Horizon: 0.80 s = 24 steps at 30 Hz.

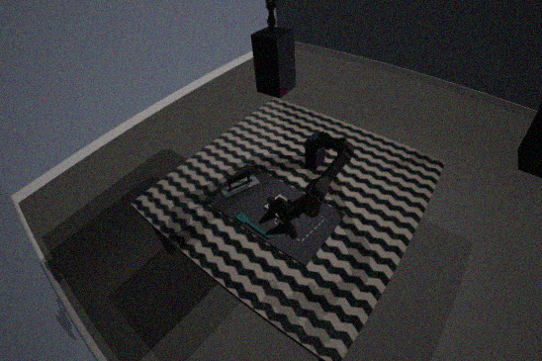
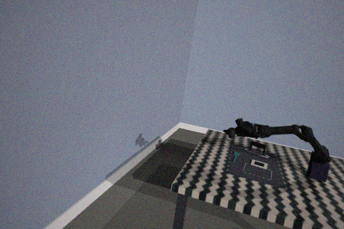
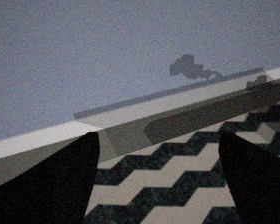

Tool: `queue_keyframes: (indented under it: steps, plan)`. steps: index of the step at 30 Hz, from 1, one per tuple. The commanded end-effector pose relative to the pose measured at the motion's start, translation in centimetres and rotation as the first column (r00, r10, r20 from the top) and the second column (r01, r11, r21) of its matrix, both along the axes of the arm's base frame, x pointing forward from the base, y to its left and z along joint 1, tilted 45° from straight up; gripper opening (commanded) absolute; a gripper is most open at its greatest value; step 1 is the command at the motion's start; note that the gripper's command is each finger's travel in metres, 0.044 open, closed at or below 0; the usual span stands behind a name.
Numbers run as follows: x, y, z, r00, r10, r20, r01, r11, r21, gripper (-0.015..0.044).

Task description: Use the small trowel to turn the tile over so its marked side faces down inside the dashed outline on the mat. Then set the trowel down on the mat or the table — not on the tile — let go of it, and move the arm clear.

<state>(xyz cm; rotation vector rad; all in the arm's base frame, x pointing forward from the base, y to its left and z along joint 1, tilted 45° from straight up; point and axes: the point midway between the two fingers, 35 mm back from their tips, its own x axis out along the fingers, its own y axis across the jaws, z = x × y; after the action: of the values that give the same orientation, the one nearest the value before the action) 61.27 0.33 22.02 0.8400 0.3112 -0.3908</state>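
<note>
The teal trowel (image 1: 249, 223) (image 2: 236, 156) lies flat on the dark mat (image 1: 309, 250) (image 2: 277, 181) near its left edge. The white tile (image 2: 259, 164) lies beside the dashed outline (image 2: 258, 177) (image 1: 332, 221) with its dark mark facing up. In the top view the arm mostly hides the tile. My gripper (image 1: 278, 225) (image 2: 229, 132) (image 3: 157, 139) is open and empty. It hangs well above the mat near the trowel, pointing out past the table edge. The wrist view shows only the zigzag table top, floor and wall between the fingers.
A small black stand (image 1: 242, 181) (image 2: 258, 148) sits at the mat's back edge. The arm's base (image 2: 318, 166) stands on the zigzag table (image 1: 376, 211). A dark pedestal (image 1: 273, 59) stands on the floor beyond it, and a dark box (image 1: 531, 151) at the right.
</note>
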Motion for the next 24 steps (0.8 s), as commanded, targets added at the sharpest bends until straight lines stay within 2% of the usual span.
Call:
queue_keyframes:
  steps: [1, 6, 12, 24]
  plan:
    - [0.2, -2.2, -3.4, 0.994, 0.024, -0.110, -0.028, 0.999, -0.038, 0.0270]
    - [-0.5, -5.6, -8.8, 0.964, 0.034, -0.265, -0.047, 0.998, -0.042, 0.0270]
    - [-1.4, -7.9, -12.4, 0.924, 0.066, -0.377, -0.088, 0.995, -0.043, 0.0270]
    - [-5.9, -14.3, -22.2, 0.717, 0.236, -0.656, -0.276, 0.960, 0.044, 0.0270]
